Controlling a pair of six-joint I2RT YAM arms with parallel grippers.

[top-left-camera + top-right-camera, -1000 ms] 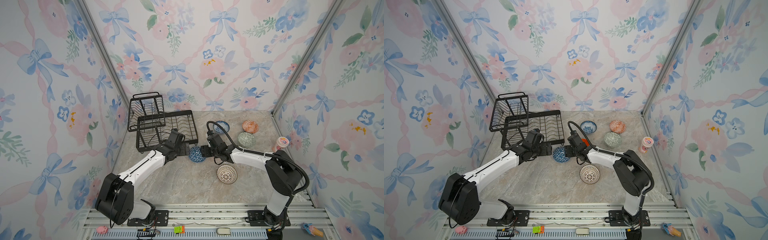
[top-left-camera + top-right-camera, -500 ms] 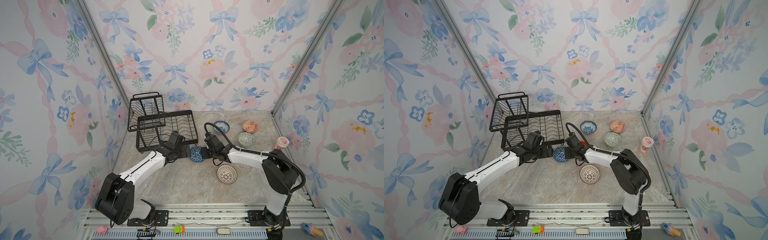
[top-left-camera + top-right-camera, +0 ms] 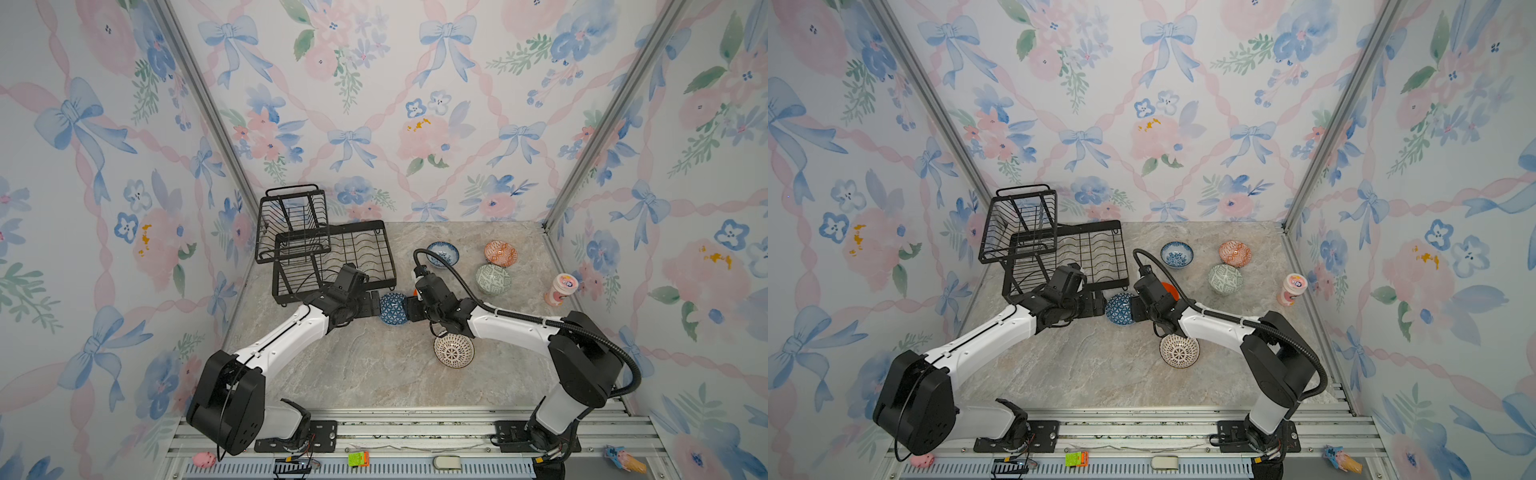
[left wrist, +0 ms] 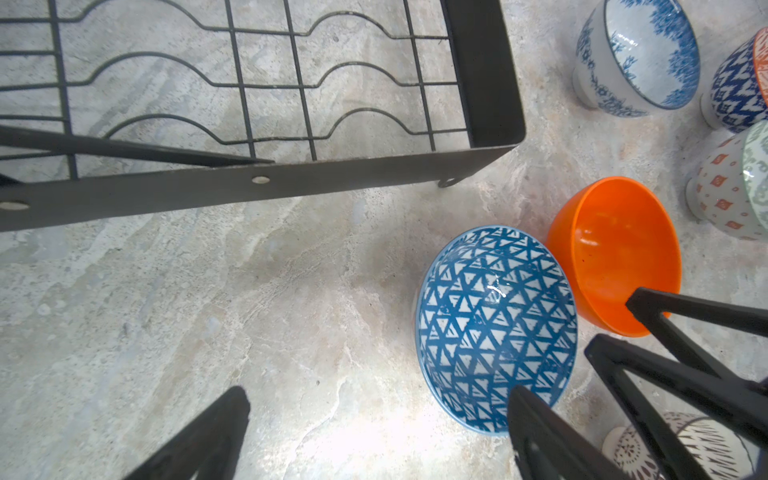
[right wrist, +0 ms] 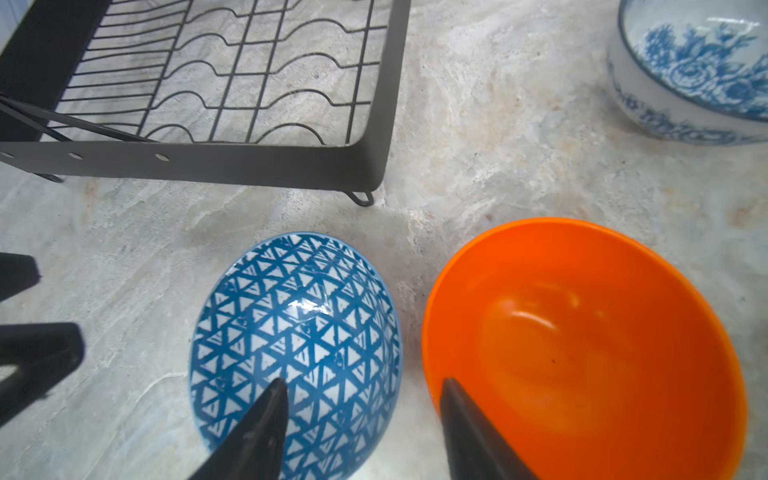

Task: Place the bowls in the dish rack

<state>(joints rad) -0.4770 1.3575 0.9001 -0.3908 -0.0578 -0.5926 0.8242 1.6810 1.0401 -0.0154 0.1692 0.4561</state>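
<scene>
The blue geometric bowl (image 3: 392, 307) (image 3: 1120, 308) stands on the table in front of the black wire dish rack (image 3: 376, 245) (image 3: 1106, 286), and the rack holds nothing. The plain orange bowl (image 5: 582, 345) (image 4: 615, 253) touches its side. My left gripper (image 4: 378, 397) (image 3: 372, 303) is open, with one fingertip at the blue bowl's rim and bare table between the jaws. My right gripper (image 5: 363, 385) (image 3: 1136, 309) is open, one finger over the blue bowl (image 5: 297, 332), the other over the orange bowl. The two facing rims lie between them.
Behind the right arm sit a blue-white floral bowl (image 3: 442, 254), an orange-white patterned bowl (image 3: 500, 253) and a pale green bowl (image 3: 493, 279). A white bowl with dark lines (image 3: 454, 351) lies near the right forearm. A tall pink cup (image 3: 561, 289) stands by the right wall.
The right gripper has risen slightly and closed a little. The left arm and the bowls have hardly moved.
</scene>
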